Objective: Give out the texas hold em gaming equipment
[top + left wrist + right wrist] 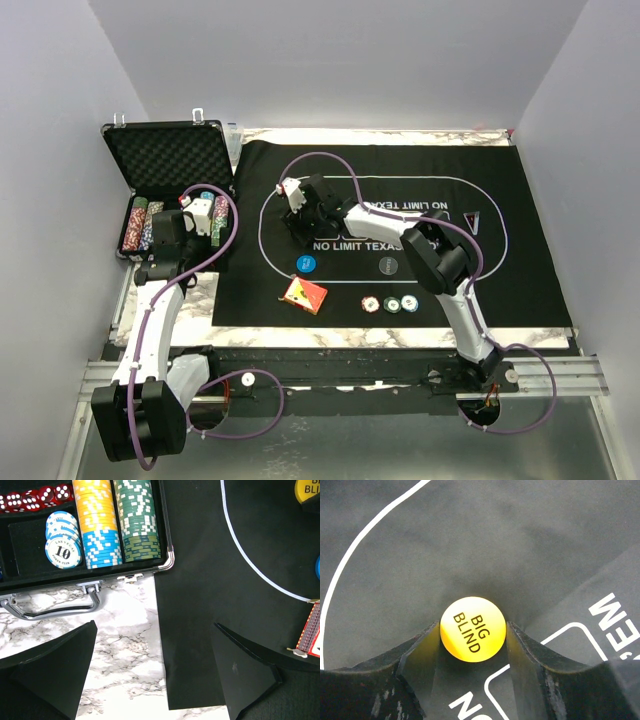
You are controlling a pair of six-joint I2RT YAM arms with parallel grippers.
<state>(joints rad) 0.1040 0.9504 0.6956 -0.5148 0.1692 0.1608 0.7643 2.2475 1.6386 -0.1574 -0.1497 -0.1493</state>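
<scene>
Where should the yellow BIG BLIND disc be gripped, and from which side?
By its rim, across the diameter, coming straight down. The yellow BIG BLIND disc lies flat, face up, on the black mat, so only its thin round edge offers opposing surfaces. The right hand stands that way now, one finger against each side.

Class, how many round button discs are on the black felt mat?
3. The blue disc lies just beyond the card box, the black disc to its right, and the yellow disc sits between the fingers of the right gripper. The right arm may hide more.
</scene>
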